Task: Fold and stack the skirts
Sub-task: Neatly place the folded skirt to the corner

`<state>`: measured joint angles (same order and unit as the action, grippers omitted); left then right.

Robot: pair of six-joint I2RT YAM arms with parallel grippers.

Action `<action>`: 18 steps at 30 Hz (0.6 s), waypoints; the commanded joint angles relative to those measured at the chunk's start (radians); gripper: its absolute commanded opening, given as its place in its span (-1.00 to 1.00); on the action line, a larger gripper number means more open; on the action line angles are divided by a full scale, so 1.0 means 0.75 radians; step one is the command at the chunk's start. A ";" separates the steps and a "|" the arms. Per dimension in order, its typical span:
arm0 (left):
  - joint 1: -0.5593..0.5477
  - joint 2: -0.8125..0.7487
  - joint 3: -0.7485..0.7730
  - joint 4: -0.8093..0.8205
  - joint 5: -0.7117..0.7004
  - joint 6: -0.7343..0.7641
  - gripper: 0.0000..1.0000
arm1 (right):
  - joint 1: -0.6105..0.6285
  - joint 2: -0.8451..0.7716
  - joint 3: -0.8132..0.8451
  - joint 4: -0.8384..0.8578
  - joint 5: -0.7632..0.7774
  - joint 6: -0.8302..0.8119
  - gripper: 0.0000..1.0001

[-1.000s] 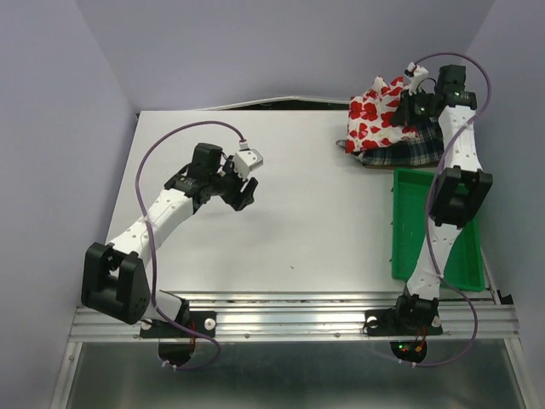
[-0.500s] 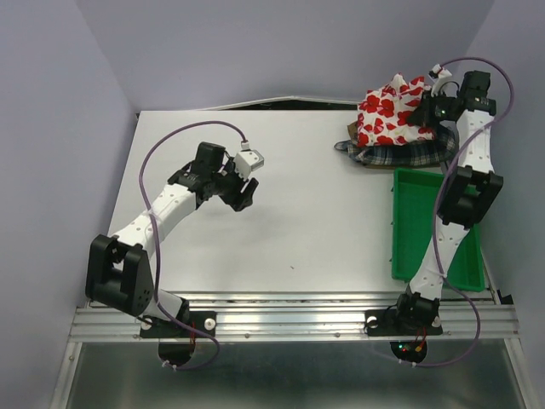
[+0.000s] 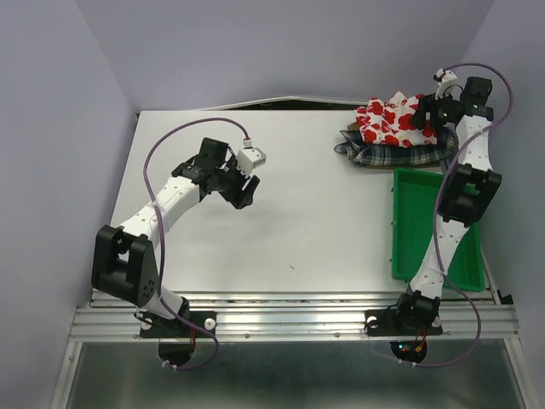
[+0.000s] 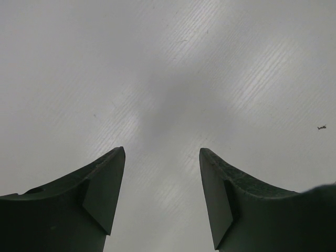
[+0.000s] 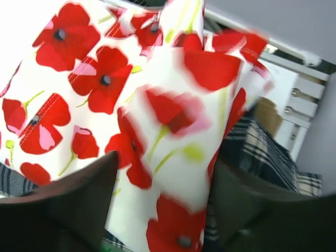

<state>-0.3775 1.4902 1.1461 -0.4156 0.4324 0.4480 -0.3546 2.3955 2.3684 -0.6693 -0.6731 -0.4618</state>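
Red poppies on white are crowning the heap at the far right corner of the worktop (image 3: 298,221), where the floral skirt (image 3: 387,122) is lying bunched on top of the plaid skirt (image 3: 400,155). A sliver of the tan-brown skirt (image 3: 348,134) is peeking out at the heap's left edge, but too little of it is showing to say how it is lying.

The right end effector (image 3: 423,115) is hovering at the heap's right side. In the right wrist view, the right end effector (image 5: 163,160) is showing its fingers spread wide. A blurred fold of the floral skirt (image 5: 79,89) is filling the gap between them, while the plaid skirt (image 5: 257,147) is showing behind it to the right.

The green tray (image 3: 409,221) is sitting along the worktop's right edge, just in front of the heap. All three skirts are lying outside it, beyond its far rim, with the plaid hem reaching close to that rim. The right arm is stretching across above the tray from its base at the near edge.

The left end effector (image 3: 243,194) is hanging over the left-centre of the worktop, well apart from both the skirts and the tray. In the left wrist view, the left end effector (image 4: 161,152) is pointing down at the pale, faintly ribbed surface — its fingers parted, with only the worktop (image 4: 168,68) showing between them.
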 commanded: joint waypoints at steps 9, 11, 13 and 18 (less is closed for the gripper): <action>0.023 -0.062 0.024 0.063 -0.016 -0.065 0.51 | -0.028 -0.058 0.037 0.430 0.312 0.176 1.00; 0.063 -0.087 -0.002 0.108 -0.004 -0.094 0.55 | -0.028 -0.071 0.043 0.444 0.368 0.202 1.00; 0.092 -0.126 -0.013 0.137 0.006 -0.129 0.60 | -0.028 -0.112 0.027 0.444 0.372 0.227 1.00; 0.156 -0.252 -0.029 0.304 -0.095 -0.207 0.97 | -0.028 -0.297 -0.151 0.398 0.176 0.399 1.00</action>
<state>-0.2878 1.4155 1.1259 -0.3248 0.4103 0.3538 -0.3721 2.3528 2.3089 -0.4084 -0.4484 -0.2802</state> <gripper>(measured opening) 0.975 0.998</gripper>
